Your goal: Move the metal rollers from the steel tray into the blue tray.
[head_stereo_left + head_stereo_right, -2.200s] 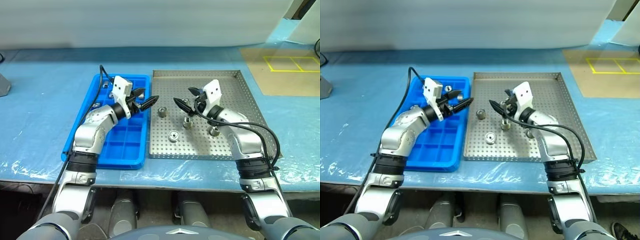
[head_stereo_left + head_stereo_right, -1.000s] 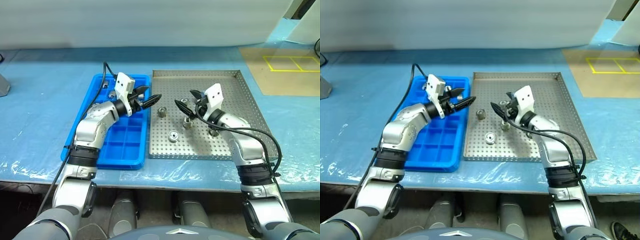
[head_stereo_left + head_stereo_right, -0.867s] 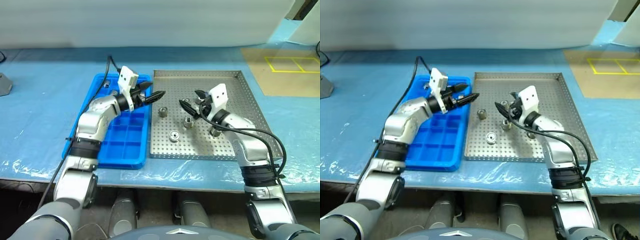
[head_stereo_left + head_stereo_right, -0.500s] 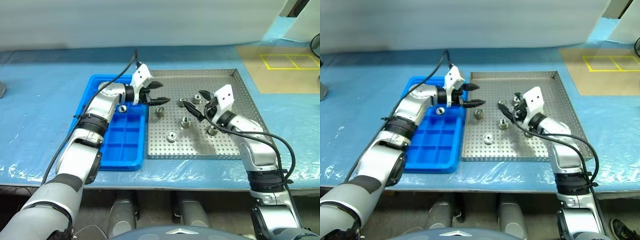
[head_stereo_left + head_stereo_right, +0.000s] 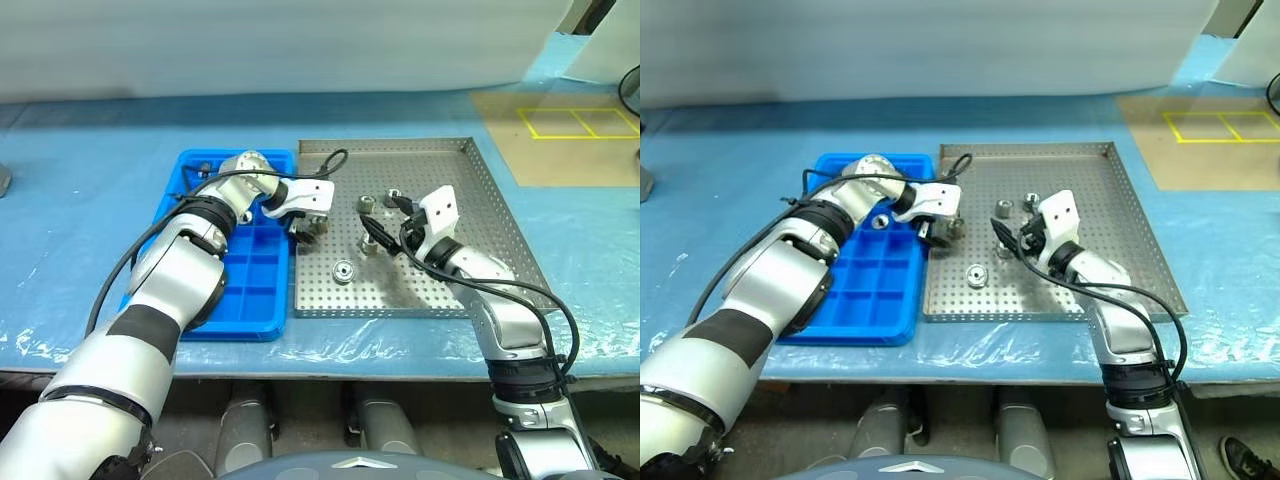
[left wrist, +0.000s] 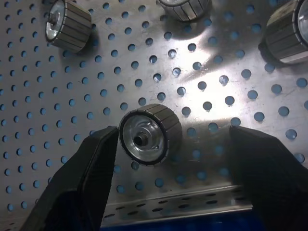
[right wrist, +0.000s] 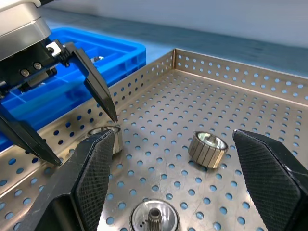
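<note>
A metal roller (image 6: 150, 134) near the steel tray (image 5: 470, 160)'s edge beside the blue tray (image 5: 215, 310) is straddled by the wide-open left gripper (image 5: 306, 229), seemingly for pickup; the right gripper (image 5: 385, 218) is held open nearby.

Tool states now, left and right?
Left tool: open, straddling a metal roller, not gripping it.
Right tool: open, holding nothing.

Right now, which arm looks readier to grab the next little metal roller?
The left. Its open pincer points down over a roller near the steel tray edge beside the blue tray; the right pincer hangs open above the tray.
</note>
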